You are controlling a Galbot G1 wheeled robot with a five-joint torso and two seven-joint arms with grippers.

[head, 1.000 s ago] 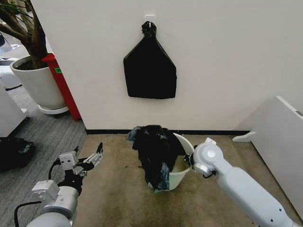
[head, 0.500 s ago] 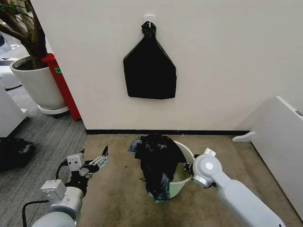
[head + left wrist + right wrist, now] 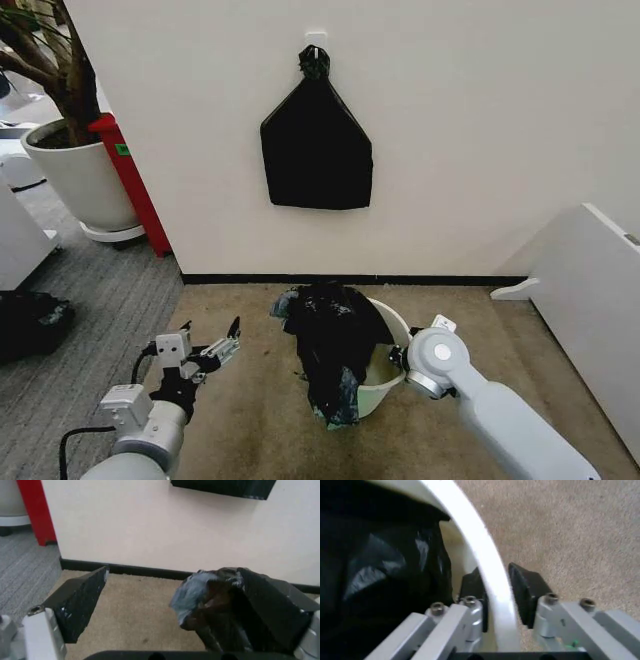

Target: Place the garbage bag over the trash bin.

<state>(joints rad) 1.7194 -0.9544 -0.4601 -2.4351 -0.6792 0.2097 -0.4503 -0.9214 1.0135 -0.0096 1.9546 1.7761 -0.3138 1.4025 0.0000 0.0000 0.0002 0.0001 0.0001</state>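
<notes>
The cream-white trash bin (image 3: 394, 322) stands on the tan carpet near the wall. The glossy black garbage bag (image 3: 330, 345) lies crumpled over its left side and hangs down the front. My right gripper (image 3: 495, 575) is opening around the bin's rim (image 3: 480, 551), one finger (image 3: 525, 590) outside and the other inside. In the head view the right arm's wrist (image 3: 437, 357) hides that gripper. My left gripper (image 3: 212, 332) hovers open left of the bag, apart from it. In the left wrist view the bag (image 3: 210, 596) lies just ahead of the left gripper's (image 3: 174, 572) spread fingers (image 3: 75, 605).
A flat black bundle (image 3: 316, 150) hangs from a wall hook above the bin. At far left are a large white plant pot (image 3: 80, 180) and a red post (image 3: 130, 180). A white panel (image 3: 590, 290) leans at the right. A dark object (image 3: 30, 320) lies on the grey floor.
My left gripper has moved right, closer to the bag. The bin has tipped back more upright and shifted slightly, with the right gripper now opening around its rim.
</notes>
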